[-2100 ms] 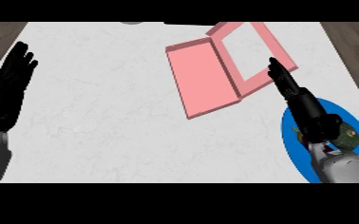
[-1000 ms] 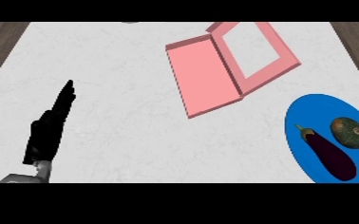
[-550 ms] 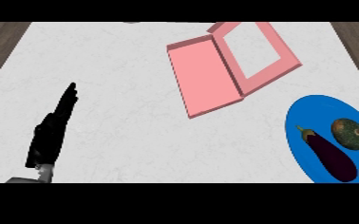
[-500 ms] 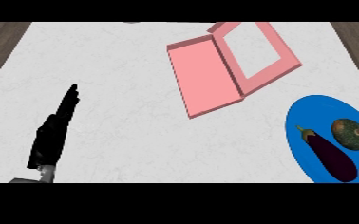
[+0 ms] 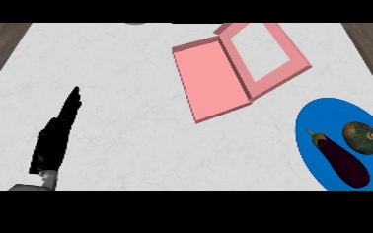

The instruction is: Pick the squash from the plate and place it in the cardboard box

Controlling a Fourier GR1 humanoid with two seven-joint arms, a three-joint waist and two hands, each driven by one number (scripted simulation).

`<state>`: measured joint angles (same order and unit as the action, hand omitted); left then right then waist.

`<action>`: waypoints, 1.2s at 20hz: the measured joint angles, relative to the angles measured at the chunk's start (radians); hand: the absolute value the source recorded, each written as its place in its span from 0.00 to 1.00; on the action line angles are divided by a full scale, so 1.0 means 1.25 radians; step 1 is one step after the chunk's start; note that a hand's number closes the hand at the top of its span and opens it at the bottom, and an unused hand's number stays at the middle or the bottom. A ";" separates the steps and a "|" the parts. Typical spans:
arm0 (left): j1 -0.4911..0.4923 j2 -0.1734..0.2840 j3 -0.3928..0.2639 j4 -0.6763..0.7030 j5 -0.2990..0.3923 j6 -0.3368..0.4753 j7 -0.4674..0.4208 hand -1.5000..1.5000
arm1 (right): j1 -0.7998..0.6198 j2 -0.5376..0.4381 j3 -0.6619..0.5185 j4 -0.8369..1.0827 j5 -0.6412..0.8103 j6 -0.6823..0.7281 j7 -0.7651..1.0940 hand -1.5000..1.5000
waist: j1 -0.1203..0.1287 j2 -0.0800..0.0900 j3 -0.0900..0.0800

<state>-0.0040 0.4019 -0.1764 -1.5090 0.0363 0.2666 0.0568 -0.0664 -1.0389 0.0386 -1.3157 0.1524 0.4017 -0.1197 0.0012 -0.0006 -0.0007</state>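
Head view, looking steeply down at the pale marbled counter (image 5: pixel 146 123). I count one hand in view — my left hand (image 5: pixel 55 138), black, coming in from about 7 o'clock at the lower left. Its fingers lie straight and together, tips toward 12 o'clock with a slight lean to 1, seen nearly edge-on. It has hold of nothing; bare counter shows all round it. The grey wrist shows just below it at the frame's lower edge. My right hand I do not see anywhere.

One box (image 5: pixel 241 66) — pink rather than cardboard brown — lies open at about 1 o'clock from the picture's centre. It shows as two joined halves: a shallow walled tray with a solid pink floor on the left, and on the right the opened lid, a pink frame round a window through which the pale counter shows. Nothing lies in either half.

One blue plate (image 5: pixel 317 128) sits at about 4 o'clock, partly cut off by the right edge, near the box's lower corner but apart from it. On it I count two vegetables:
- one squash (image 5: pixel 360 136), round, dull green-brown, at the plate's right side, cut by the frame edge;
- one eggplant (image 5: pixel 341 159), long and dark purple, stem end toward 10 o'clock, lying just beside the squash on its left and below it.

The hand is well apart from plate and box alike.
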 measured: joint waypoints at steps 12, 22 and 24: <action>0.008 -0.041 0.042 -0.018 -0.052 -0.034 0.018 0.50 | 0.027 0.092 -0.047 -0.005 0.145 0.019 0.043 0.00 | -0.001 0.000 0.001; 0.004 -0.070 0.088 -0.027 -0.079 -0.081 0.032 0.50 | 0.011 0.185 -0.083 0.037 0.259 0.021 0.008 0.00 | 0.000 0.000 0.001; -0.001 -0.079 0.096 -0.018 -0.089 -0.088 0.027 0.50 | -0.003 0.190 -0.101 0.054 0.272 0.032 -0.004 0.00 | 0.000 0.000 0.001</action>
<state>-0.0059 0.3036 -0.0567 -1.5320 -0.0753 0.1564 0.0900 -0.0704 -0.8015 -0.0873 -1.2480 0.4930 0.4417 -0.1252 0.0012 -0.0001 0.0003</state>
